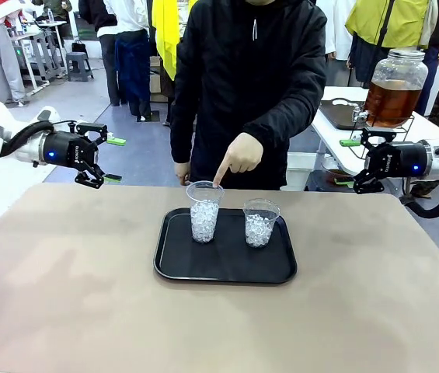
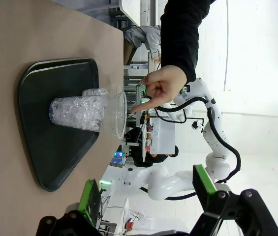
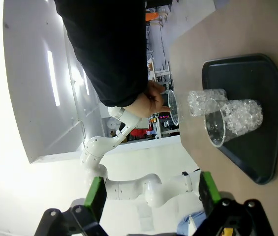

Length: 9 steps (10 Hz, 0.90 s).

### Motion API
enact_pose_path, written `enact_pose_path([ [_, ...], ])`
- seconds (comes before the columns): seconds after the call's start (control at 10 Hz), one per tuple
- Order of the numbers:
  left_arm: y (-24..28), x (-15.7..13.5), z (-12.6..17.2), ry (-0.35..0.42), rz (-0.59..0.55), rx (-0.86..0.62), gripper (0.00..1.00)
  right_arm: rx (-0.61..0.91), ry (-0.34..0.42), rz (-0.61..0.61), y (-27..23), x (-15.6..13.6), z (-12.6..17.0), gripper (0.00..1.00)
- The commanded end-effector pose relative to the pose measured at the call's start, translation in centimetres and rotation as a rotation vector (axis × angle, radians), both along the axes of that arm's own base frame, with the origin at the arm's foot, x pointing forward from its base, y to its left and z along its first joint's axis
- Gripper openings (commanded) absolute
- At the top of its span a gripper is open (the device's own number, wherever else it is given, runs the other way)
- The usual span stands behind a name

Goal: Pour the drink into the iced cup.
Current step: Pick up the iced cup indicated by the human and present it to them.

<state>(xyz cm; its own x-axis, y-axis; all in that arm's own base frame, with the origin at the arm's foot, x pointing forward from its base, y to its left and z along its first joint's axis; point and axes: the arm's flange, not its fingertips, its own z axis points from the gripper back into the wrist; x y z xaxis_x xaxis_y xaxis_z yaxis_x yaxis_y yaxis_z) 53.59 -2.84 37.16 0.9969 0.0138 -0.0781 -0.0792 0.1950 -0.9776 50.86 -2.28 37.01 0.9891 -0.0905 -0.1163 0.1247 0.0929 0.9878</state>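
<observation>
Pointing at one iced cup on the tray, a person's hand marks the target; left gripper and right gripper hover open. Best poured centred, slowly.

Front camera faces person across table, sideways wrist cameras share tray

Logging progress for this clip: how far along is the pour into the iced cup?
Done: the taller cup and the shorter cup, both iced, stand on the tray. In hand: the person's hand points at the taller cup; left gripper and right gripper hang open, holding nothing. Left: the whole pour; both cups hold only ice.
</observation>
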Motion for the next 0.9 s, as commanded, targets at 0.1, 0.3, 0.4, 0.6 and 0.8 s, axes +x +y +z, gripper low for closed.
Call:
enact_pose_path([
  [0.1, 0.1, 0.0, 0.2, -0.002, 0.001, -0.002, 1.00, -0.004, -0.001, -0.007, 0.0, 0.0, 0.0, 1.00],
  [0.3, 0.1, 0.0, 0.2, -0.002, 0.001, -0.002, 1.00, -0.004, -0.001, -0.007, 0.0, 0.0, 0.0, 1.00],
  [0.4, 0.0, 0.0, 0.0, 0.000, 0.000, 0.000, 1.00, -0.004, -0.001, -0.007, 0.0, 0.0, 0.0, 1.00],
  [0.6, -0.4, -0.7, 0.3, -0.313, -0.094, 0.006, 1.00, -0.004, -0.001, -0.007, 0.0, 0.0, 0.0, 1.00],
  [0.8, -1.2, -1.7, -0.1, -0.541, -0.172, 0.012, 1.00, -0.004, -0.001, -0.007, 0.0, 0.0, 0.0, 1.00],
])
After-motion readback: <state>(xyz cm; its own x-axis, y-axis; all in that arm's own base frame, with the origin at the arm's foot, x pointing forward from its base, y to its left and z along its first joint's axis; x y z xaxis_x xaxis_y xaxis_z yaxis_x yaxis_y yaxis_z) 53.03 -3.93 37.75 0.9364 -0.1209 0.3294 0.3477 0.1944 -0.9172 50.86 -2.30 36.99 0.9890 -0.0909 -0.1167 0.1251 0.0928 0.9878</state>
